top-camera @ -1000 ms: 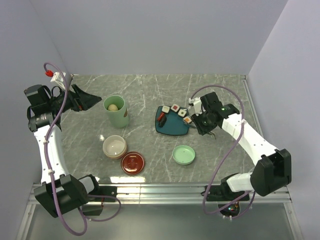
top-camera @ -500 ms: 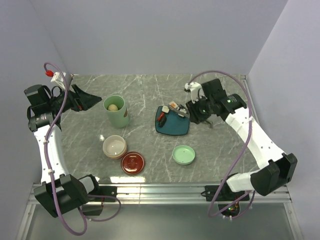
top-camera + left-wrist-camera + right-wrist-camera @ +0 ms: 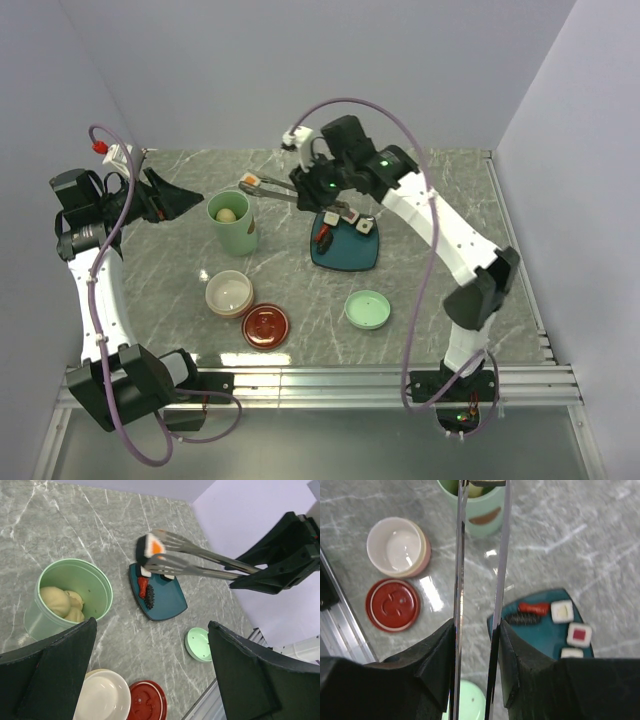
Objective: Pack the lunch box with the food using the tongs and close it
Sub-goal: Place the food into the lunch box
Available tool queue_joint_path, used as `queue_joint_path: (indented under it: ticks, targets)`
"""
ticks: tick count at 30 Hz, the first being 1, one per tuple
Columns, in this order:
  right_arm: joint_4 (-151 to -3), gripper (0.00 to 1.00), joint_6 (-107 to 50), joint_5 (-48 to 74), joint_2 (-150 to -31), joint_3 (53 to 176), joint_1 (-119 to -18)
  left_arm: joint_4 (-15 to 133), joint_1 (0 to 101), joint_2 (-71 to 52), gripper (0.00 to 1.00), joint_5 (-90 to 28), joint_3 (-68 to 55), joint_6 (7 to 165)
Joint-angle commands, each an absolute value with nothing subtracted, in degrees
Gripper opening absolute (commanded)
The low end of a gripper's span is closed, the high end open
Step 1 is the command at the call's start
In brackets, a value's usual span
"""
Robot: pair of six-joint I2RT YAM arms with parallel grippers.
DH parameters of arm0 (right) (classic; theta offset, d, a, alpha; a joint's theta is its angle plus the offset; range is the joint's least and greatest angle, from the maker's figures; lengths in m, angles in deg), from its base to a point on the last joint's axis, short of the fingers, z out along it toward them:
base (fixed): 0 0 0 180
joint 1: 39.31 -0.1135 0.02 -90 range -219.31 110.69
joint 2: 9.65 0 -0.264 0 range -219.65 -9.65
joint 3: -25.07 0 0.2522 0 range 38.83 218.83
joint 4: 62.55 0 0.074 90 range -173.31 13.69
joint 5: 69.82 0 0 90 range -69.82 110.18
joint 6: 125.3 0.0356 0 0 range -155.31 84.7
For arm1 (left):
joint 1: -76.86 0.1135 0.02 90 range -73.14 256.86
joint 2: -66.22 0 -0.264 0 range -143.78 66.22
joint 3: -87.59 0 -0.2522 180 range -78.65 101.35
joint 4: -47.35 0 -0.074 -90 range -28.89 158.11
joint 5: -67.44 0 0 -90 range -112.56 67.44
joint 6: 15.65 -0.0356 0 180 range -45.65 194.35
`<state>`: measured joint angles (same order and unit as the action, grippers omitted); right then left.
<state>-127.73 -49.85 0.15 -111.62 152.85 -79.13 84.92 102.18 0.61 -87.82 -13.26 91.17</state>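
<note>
Far left: left end effector (image 3: 178, 200) spread wide, gripping nothing, raised above the bench (image 3: 160, 290) just beside the mint-green pot (image 3: 238, 238). Inside the pot, beige balls (image 3: 59, 602); top open. Toward the near edge, cream bowl (image 3: 229, 293), nothing seen in it, with the dark-red lid (image 3: 266, 325) just beside it.

Just beyond the pot's rim and lifted clear of the bench, a sushi square (image 3: 251, 181) with an orange top, pinched between the tips of the tongs (image 3: 285, 192). Further right, right end effector (image 3: 318, 185) pressed onto the two tong arms, squeezing them together. Underneath, dark teal plate (image 3: 345, 258) bearing a red piece, a dark piece (image 3: 323, 236) and three more sushi squares. Nearer and right again, mint-green lid (image 3: 367, 309) flat on the bench, well apart from its pot.

Step in hand, as judged: ferrying one piece from plate to pot. Next move calls for bringing the tips squarely over the mouth, dipping inside the rim, then easing the squeeze. Worth holding the pinch even until then, to avoid dropping the piece short of the pot.
</note>
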Motion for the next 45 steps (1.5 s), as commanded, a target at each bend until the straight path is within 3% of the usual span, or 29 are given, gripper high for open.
queue_joint_path:
  ticks: [1,25,30,35,45]
  targets:
    - [-126.4,0.37,-49.8,-0.7,-115.5,160.4,-81.1,85.2,102.5,0.5,0.99,-88.6,-11.5,90.6]
    - [-125.1,0.45,-51.4,-1.1,-124.1,160.8,-83.4,88.7,102.4,-0.6,0.99,-87.7,-9.7,87.1]
    - [-126.1,0.55,-51.3,-0.8,-124.6,162.1,-83.8,89.5,102.5,-0.6,0.99,-87.5,-9.0,86.5]
    - [-126.1,0.62,-50.6,0.1,-122.1,161.8,-83.9,89.4,102.5,-0.6,0.99,-87.6,-8.9,86.6]
    - [-125.8,0.63,-50.5,2.9,-109.4,151.9,-77.8,89.7,102.5,-0.6,0.99,-88.2,-7.7,86.4]
